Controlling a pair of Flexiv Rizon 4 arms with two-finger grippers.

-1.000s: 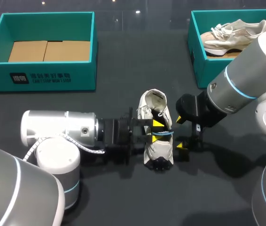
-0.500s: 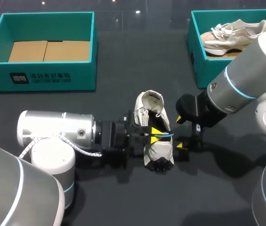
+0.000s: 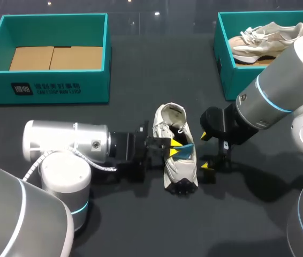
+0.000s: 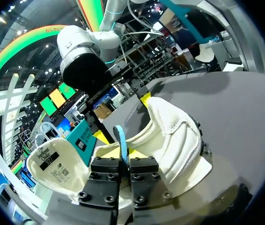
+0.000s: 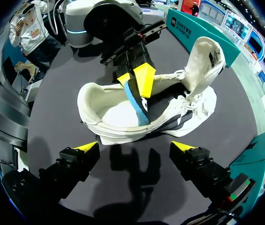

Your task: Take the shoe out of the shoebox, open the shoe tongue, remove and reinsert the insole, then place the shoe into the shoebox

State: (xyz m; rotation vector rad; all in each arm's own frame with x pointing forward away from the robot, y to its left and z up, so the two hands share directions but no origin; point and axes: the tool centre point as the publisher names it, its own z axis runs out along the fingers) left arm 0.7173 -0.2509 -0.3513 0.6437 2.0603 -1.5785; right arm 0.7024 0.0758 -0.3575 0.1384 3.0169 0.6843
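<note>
Evidently the shoe [image 3: 176, 155] on the bench [image 3: 141, 225] would be light and floppy, its upper likely to buckle if squeezed. The left gripper [image 3: 175, 148] was clenched on the thin blue insole [image 5: 135, 101] at the shoe's opening. That strip looked bendy and could slip, so an edge hold seemed best. The right gripper [image 5: 136, 147] stood released just beside the shoe. How much insole remained inside the shoe was hidden.

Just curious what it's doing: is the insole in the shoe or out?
Partly out: the left fingers pinch the blue insole on edge, its lower end inside the shoe.
</note>
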